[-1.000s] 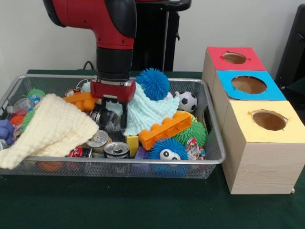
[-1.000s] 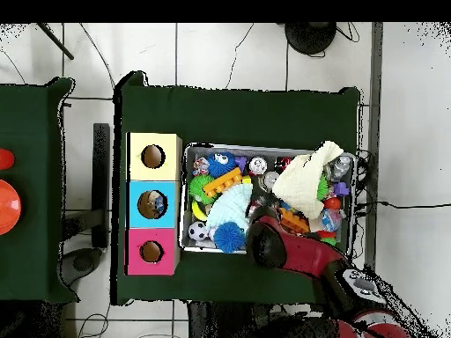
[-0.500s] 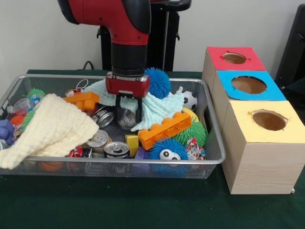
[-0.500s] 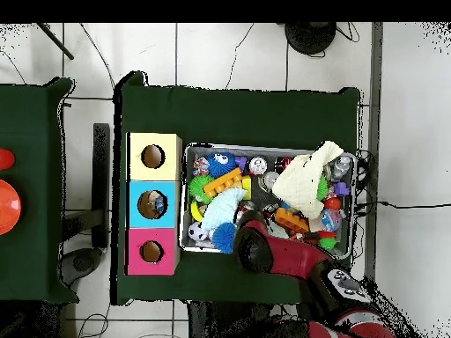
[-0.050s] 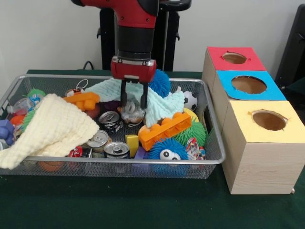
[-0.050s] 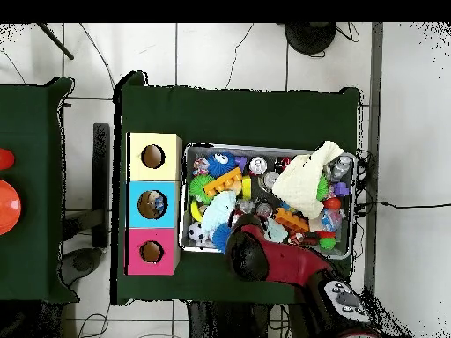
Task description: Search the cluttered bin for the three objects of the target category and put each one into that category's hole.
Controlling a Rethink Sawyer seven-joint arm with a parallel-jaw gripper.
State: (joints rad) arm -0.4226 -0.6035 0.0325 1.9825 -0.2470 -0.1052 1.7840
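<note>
My gripper (image 5: 133,104) hangs over the middle of the wire bin (image 5: 213,143), open around a crushed clear plastic bottle in the clutter. Three cans lie in the bin: one (image 5: 110,118) beside the bottle and two (image 5: 100,138) (image 5: 116,149) near the front wall. The boxes to the right have a red hole (image 5: 234,57), a blue hole (image 5: 249,84) and a yellow hole (image 5: 269,119). In the overhead view the arm (image 6: 251,256) covers the gripper; the blue hole (image 6: 153,204) shows something inside.
A cream cloth (image 5: 50,129) covers the bin's left part and a mint cloth (image 5: 159,106) lies behind the gripper. Spiky balls (image 5: 157,82), an orange brick (image 5: 164,129), a small football (image 5: 188,100) and other toys crowd the bin. The bin's rim stands between gripper and boxes.
The gripper has lifted and shifted right in the front view. The mint cloth has slid back behind it.
</note>
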